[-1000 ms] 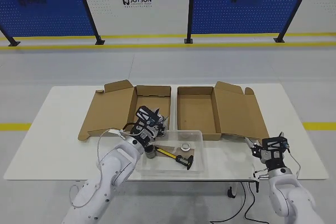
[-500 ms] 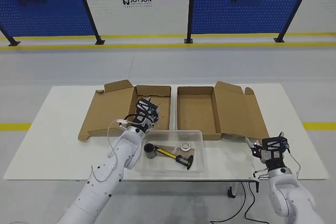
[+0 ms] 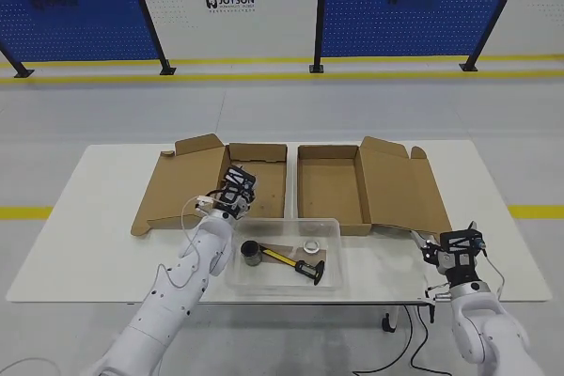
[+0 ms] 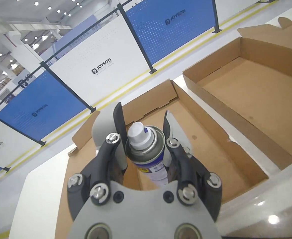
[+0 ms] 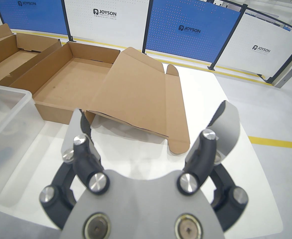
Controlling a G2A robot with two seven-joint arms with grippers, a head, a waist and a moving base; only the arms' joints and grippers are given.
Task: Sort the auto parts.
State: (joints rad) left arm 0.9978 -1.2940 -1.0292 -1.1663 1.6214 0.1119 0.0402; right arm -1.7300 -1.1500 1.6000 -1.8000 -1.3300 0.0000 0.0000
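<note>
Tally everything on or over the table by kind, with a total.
Open cardboard boxes: 2
Clear plastic bin: 1
Spray can, held in left tool: 1
Black cylinder, in bin: 1
Yellow-handled hammer, in bin: 1
Small ring, in bin: 1
Total: 7

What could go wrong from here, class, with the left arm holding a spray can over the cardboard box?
1. The left pincer grips the round spray can by its smooth sides, tilted; it may slip out.
2. The can hangs close to the left box's wall beside the open lid, so a release might land it on the rim or the lid instead of inside.
</note>
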